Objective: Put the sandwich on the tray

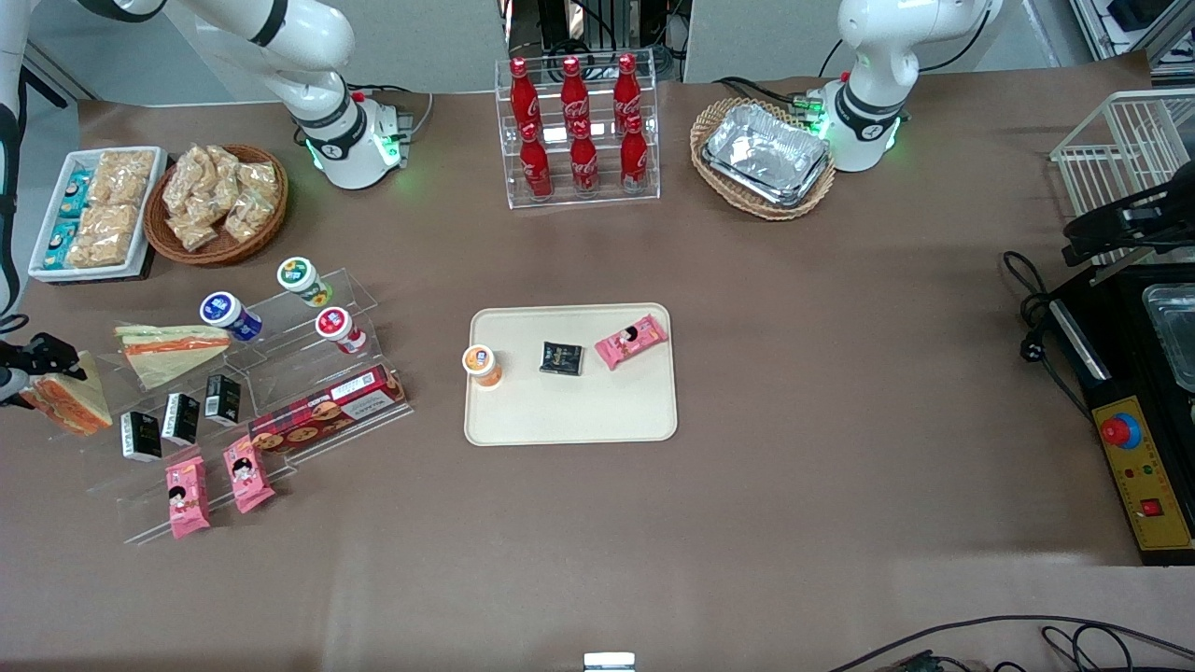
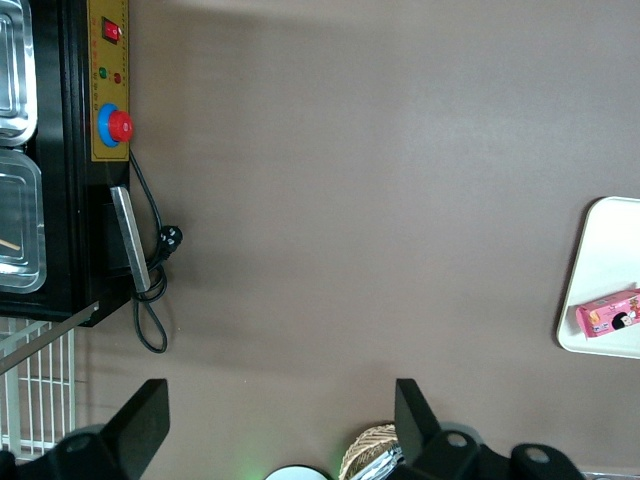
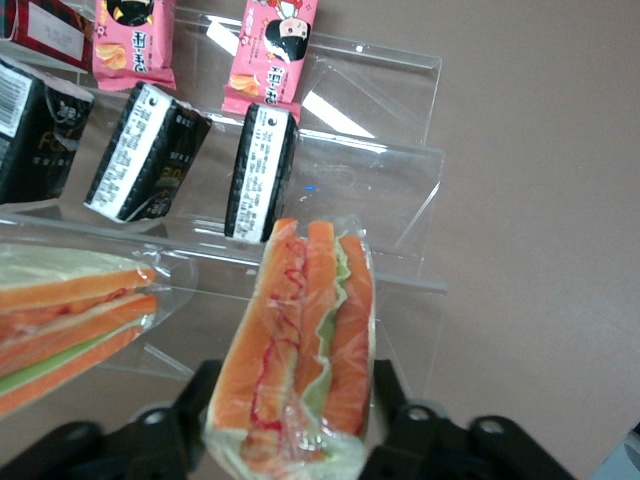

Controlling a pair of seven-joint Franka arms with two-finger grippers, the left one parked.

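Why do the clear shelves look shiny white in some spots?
In the right wrist view, room light bounces off the clear shelves, making white streaks, and the wrap on the sandwich held in the gripper glints too. In the front view, the shelves only show pale edges, while green lamps glow on the arm bases and the tray looks evenly lit.

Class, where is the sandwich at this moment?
The sandwich sits between the gripper fingers at the working arm's end of the table, beside the longer wedge, far from the tray.
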